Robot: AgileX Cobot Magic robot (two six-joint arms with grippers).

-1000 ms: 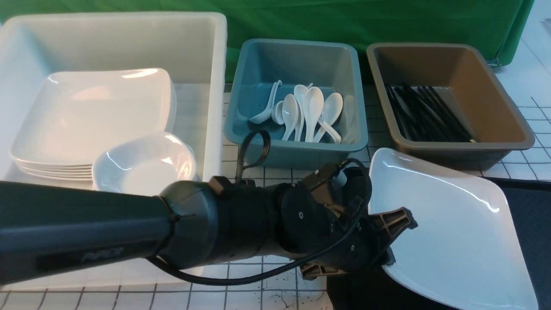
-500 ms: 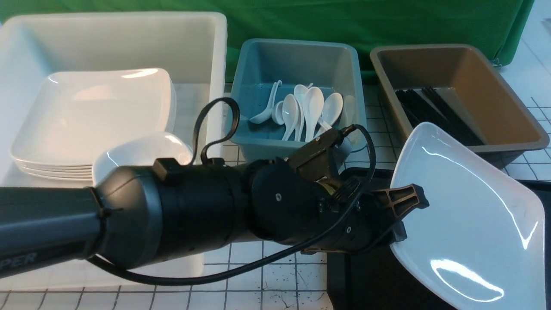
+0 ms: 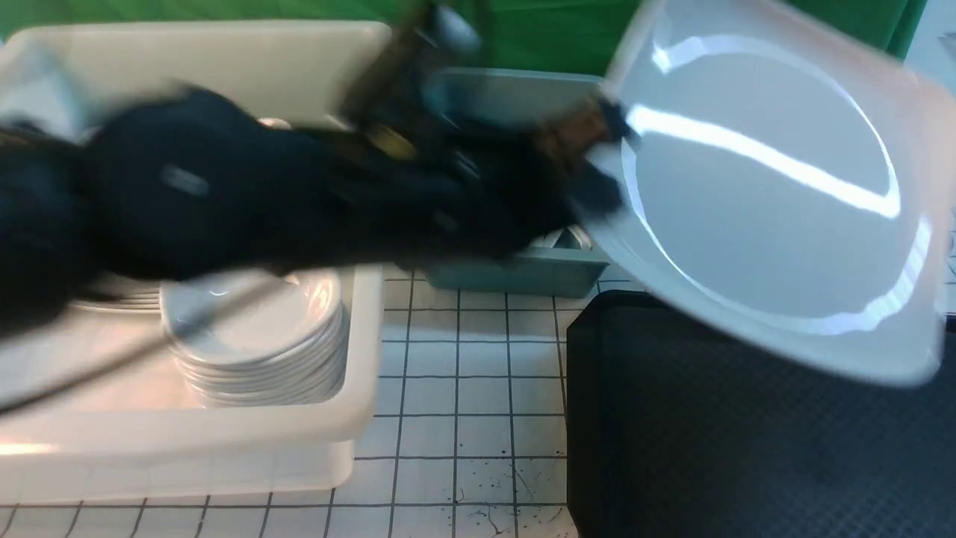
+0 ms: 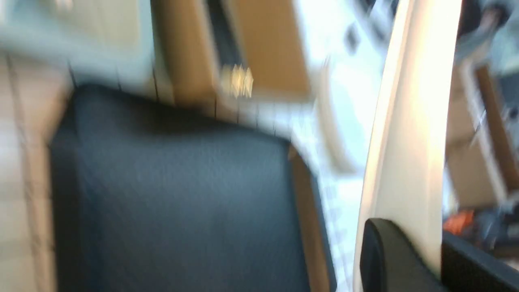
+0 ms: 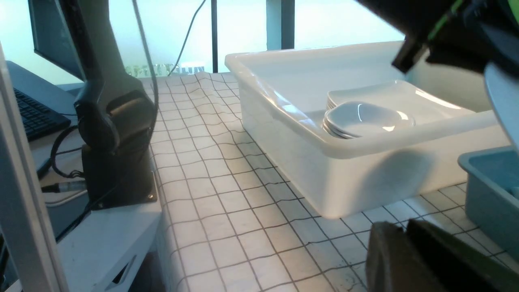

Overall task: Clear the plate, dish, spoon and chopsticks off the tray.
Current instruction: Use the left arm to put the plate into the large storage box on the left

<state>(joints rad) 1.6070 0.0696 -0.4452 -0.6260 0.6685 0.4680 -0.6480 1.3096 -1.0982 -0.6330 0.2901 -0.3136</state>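
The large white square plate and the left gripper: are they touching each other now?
Touching. The left wrist view shows the plate edge pinched between the fingers of the left gripper.

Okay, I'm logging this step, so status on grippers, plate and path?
Left gripper shut on plate, plate tilted above tray. Right gripper shut, holding nothing visible. White tub's near wall may obstruct lowering.

From between the arms we look forward and down on the black tray (image 3: pixel 747 448); our left wrist view shares it, while our right looks low across the table (image 5: pixel 211 194).
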